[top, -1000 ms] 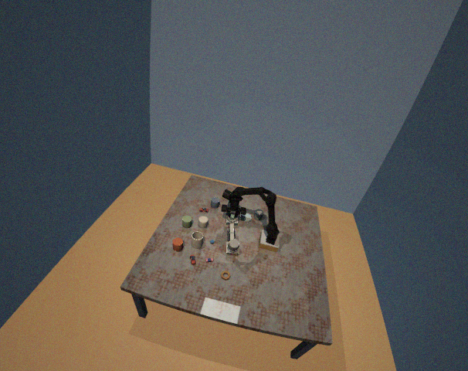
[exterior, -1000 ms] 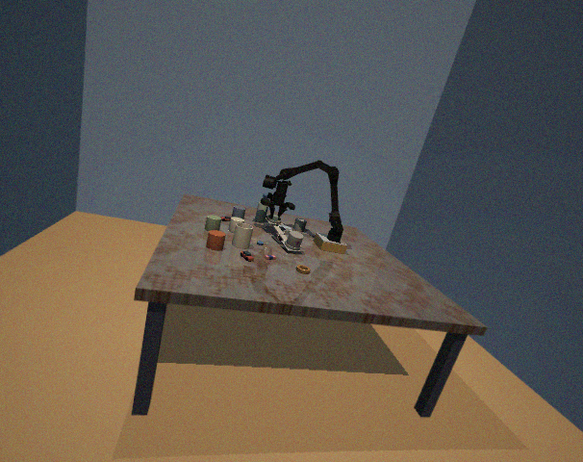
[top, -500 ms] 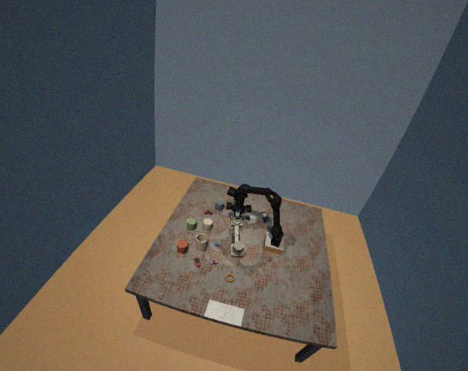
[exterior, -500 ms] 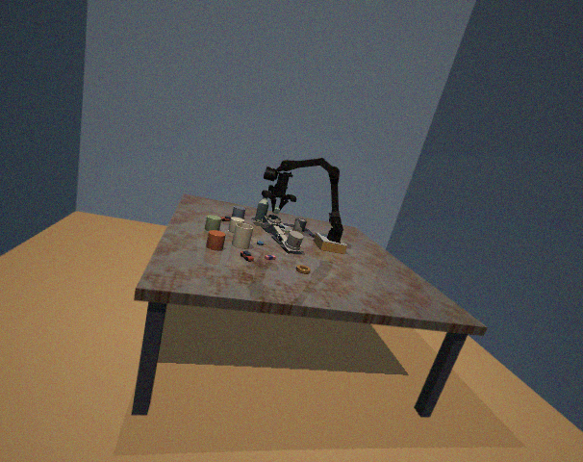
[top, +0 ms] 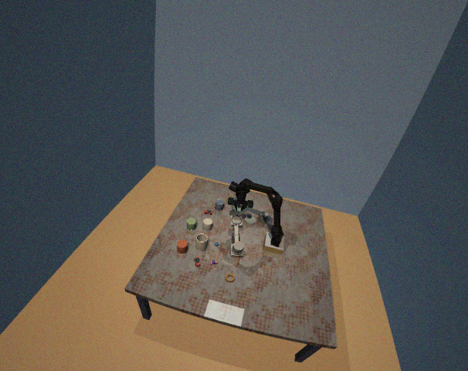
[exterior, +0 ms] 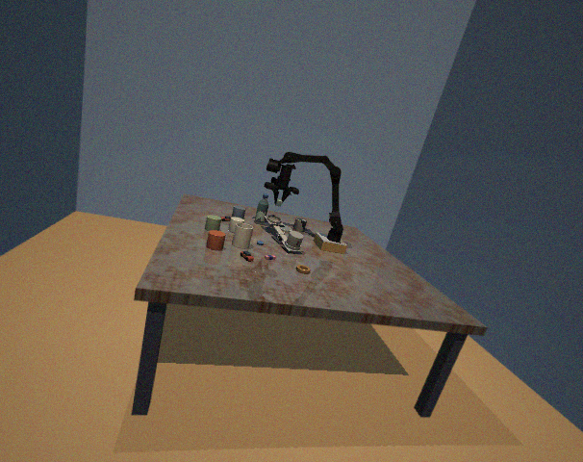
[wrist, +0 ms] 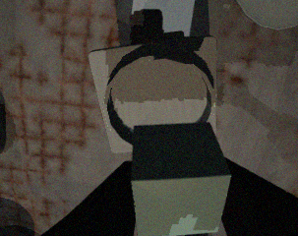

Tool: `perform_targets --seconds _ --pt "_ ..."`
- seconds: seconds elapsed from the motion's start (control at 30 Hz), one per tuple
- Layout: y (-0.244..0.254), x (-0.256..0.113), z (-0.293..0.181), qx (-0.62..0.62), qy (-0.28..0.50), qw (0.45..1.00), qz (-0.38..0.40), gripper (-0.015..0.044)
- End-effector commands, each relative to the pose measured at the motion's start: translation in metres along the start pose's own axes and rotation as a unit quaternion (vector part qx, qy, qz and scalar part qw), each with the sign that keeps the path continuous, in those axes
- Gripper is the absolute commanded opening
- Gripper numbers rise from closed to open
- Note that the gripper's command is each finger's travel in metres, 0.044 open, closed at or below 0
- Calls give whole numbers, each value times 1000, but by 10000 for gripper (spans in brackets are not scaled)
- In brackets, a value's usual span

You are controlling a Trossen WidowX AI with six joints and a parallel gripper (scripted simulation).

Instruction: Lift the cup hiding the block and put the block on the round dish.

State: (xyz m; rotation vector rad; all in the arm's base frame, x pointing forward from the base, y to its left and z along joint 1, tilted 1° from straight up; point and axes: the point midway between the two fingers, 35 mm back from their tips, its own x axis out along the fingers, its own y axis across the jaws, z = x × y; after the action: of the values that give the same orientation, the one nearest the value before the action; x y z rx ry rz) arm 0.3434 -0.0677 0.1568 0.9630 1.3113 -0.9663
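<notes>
My gripper (exterior: pixel 279 201) (wrist: pixel 173 169) is shut on a pale green block (exterior: pixel 279 202) (wrist: pixel 180 204) and holds it in the air above the far end of the balance (top: pixel 236 234) (exterior: pixel 279 232). The ringed pan (wrist: pixel 100 98) at that end has no cup on it. A grey cup (top: pixel 238 247) (exterior: pixel 294 240) stands on the near end. Another grey cup (exterior: pixel 299 224) is on the table to the right of the balance. The pale round dish (top: pixel 250 219) (wrist: pixel 278 11) lies right of the balance's far end; no cup shows above its visible part.
A bottle (exterior: pixel 262 211) stands behind the balance. To the left are a blue cup (top: pixel 219 205), a green cup (top: pixel 191 223), a white cup (top: pixel 207 223), an orange cup (top: pixel 181 246) and a tall beige cup (top: pixel 201 242). An orange ring (top: pixel 226 277) and small toys lie nearer.
</notes>
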Motion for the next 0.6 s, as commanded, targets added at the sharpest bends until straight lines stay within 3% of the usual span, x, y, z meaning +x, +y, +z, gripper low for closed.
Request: perform_targets --seconds 0.0,0.57 --pt "-15 12 21 4 1 1000 0 0" --pt "-105 81 93 4 -3 1000 -5 0"
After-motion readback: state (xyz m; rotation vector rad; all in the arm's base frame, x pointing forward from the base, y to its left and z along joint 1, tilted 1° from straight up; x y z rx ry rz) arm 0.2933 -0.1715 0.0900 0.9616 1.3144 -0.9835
